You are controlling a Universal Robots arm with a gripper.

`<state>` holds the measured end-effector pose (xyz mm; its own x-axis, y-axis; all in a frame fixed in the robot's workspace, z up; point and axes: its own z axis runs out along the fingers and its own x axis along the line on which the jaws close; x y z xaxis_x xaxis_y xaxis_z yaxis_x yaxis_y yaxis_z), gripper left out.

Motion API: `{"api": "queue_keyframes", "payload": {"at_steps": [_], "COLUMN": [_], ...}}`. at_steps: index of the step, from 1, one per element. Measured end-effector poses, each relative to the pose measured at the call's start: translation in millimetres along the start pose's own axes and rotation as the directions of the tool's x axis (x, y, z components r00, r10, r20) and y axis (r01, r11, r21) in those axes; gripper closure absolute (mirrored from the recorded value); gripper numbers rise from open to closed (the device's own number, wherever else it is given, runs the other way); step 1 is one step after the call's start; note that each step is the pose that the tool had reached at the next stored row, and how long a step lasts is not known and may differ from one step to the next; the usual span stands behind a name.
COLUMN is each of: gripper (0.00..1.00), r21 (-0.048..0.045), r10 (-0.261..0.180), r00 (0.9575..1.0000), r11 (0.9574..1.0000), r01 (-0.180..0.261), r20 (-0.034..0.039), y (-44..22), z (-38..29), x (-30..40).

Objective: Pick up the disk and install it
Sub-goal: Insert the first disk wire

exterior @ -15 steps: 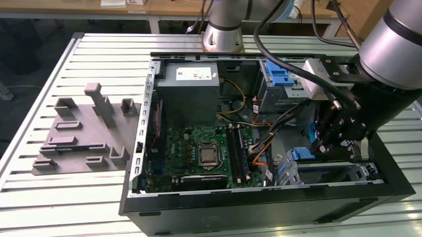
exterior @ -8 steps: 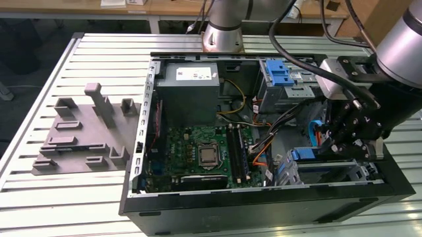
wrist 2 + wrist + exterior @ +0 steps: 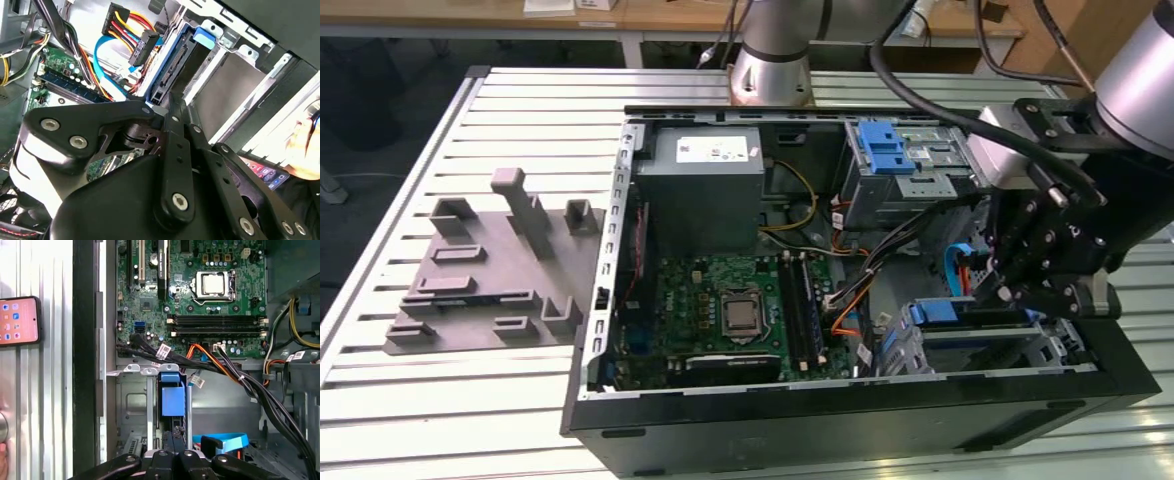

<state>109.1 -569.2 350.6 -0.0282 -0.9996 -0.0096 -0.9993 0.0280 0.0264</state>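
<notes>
The disk (image 3: 969, 313) stands on edge in the lower bay at the corner of the open computer case (image 3: 854, 400), near the exterior view's right. Its blue bracket (image 3: 170, 399) faces up between the bay's metal walls. In the second wrist view the disk (image 3: 174, 62) shows its dark connector end and blue frame. My black gripper (image 3: 1011, 296) hangs just over that bay. Its fingers are shut together, and the gripper (image 3: 171, 102) rests against the disk's end, not around it. The first wrist view shows the gripper (image 3: 175, 436) right behind the bracket.
A grey power supply box (image 3: 707, 185) and a silver drive cage with a blue latch (image 3: 905, 160) fill the case's far side. The green motherboard (image 3: 734, 310) and loose cables (image 3: 235, 372) lie beside the bay. A grey fixture (image 3: 487, 270) and a phone (image 3: 18, 321) sit on the slatted table.
</notes>
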Motion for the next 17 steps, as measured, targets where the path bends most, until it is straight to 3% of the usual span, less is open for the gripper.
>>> {"api": "queue_keyframes", "payload": {"at_steps": [8,12,17], "gripper": [0.89,0.89,0.89], "r21": [0.0000,0.0001,0.0004], "r10": [0.000,0.000,0.000], "r00": [1.0000,1.0000,1.0000], "r11": [1.0000,1.0000,1.0000], "r01": [0.000,0.000,0.000], "r20": [-0.0001,-0.0002,-0.0001], "y": [-15.3,-15.6,-15.3], "z": [-1.1,-3.6,-13.9], "x": [-4.0,-6.5,-10.5]}}
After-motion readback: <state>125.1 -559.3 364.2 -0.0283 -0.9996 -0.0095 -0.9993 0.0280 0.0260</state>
